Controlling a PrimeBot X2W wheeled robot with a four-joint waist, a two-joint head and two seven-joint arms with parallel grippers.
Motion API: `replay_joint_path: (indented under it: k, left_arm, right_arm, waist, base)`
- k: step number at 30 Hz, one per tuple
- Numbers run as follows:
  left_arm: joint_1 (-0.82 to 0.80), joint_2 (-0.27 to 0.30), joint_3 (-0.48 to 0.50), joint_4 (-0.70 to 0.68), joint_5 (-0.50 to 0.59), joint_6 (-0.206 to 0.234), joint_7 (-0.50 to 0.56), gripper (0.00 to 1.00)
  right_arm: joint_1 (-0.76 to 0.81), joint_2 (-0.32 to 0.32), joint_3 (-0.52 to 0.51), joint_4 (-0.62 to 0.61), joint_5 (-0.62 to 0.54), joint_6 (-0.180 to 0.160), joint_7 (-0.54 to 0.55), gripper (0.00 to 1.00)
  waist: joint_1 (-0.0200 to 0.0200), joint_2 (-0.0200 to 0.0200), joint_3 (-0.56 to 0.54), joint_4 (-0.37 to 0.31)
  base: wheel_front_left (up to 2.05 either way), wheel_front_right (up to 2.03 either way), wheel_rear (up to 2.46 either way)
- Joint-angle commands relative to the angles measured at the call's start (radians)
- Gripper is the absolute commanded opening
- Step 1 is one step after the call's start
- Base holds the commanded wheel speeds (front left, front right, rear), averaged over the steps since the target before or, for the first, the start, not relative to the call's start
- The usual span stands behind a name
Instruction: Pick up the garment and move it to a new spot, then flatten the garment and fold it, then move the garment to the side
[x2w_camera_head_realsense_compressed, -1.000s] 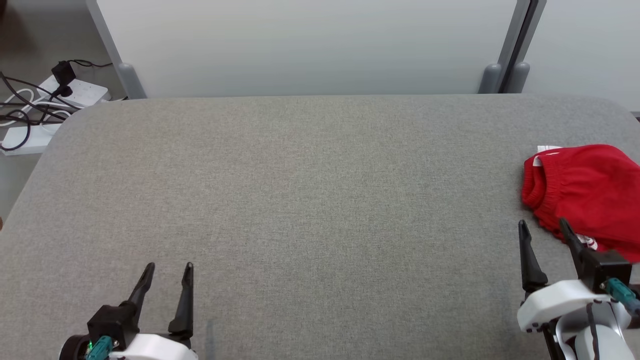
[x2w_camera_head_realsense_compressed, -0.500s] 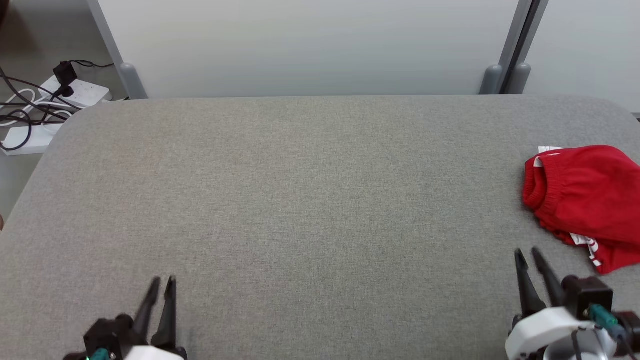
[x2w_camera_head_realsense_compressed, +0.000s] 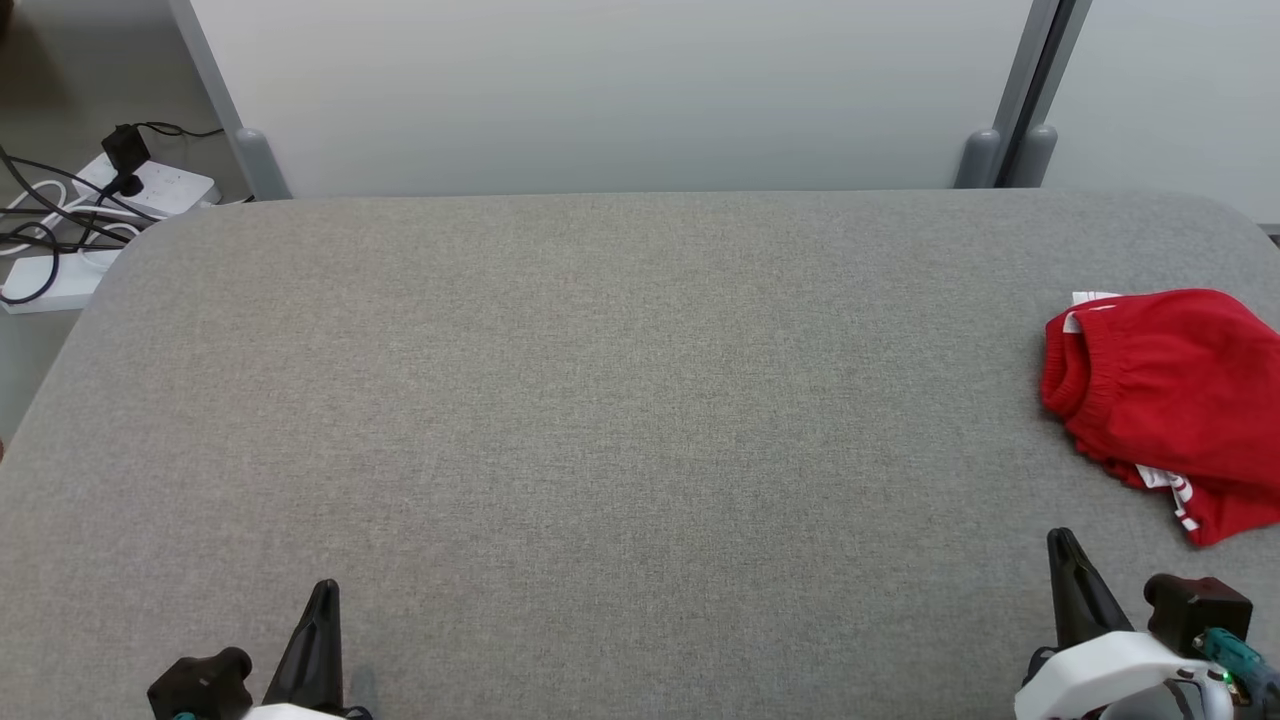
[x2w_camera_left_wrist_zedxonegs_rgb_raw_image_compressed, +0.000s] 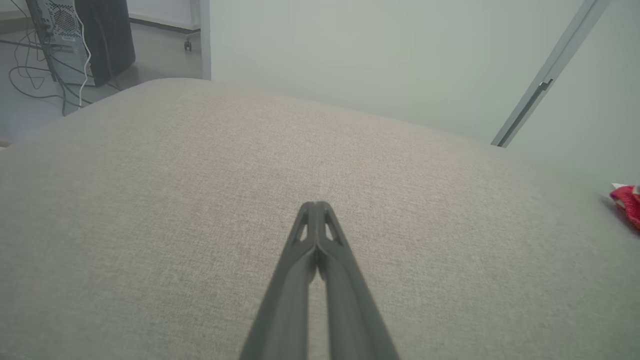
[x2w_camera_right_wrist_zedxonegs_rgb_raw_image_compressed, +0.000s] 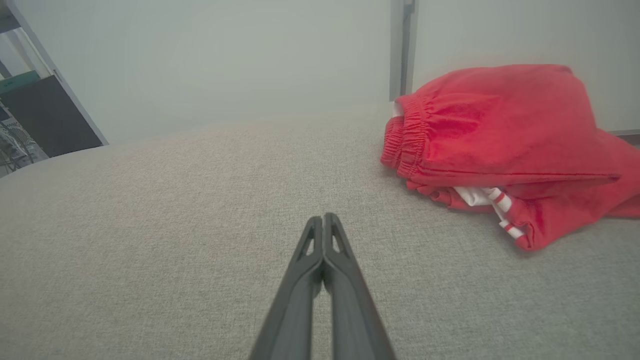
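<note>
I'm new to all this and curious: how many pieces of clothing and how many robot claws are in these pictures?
Red garment: 1
Grippers: 2 (left gripper, right gripper; both shut, holding nothing)
Total: 3

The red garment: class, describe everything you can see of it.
The red garment is soft cloth, folded into a rumpled bundle. A gathered waistband faces the robot's left; a white label shows at its far corner and white-and-red striped trim peeks underneath. It lies at the right end of the grey table, touching nothing else; the shut right claw is apart from it.
</note>
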Motion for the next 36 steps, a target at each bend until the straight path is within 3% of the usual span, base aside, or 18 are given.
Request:
replay_joint_path:
  k: [1,36]
  left_arm:
    - [-0.038,0.015,0.006,-0.033,-0.035,-0.003,0.002,0.00]
    - [-0.070,0.019,0.014,-0.058,-0.437,-0.010,0.101,0.00]
  right_arm:
    - [-0.031,-0.010,-0.006,-0.038,0.036,0.001,0.006,0.00]
    - [-0.024,-0.015,-0.019,-0.094,0.469,0.002,0.101,0.00]
  waist:
    - [-0.0003,-0.0001,0.000,-0.001]
    - [-0.0003,-0.0001,-0.001,-0.014]
  base:
    - [0.00,0.00,0.00]
    - [0.00,0.00,0.00]
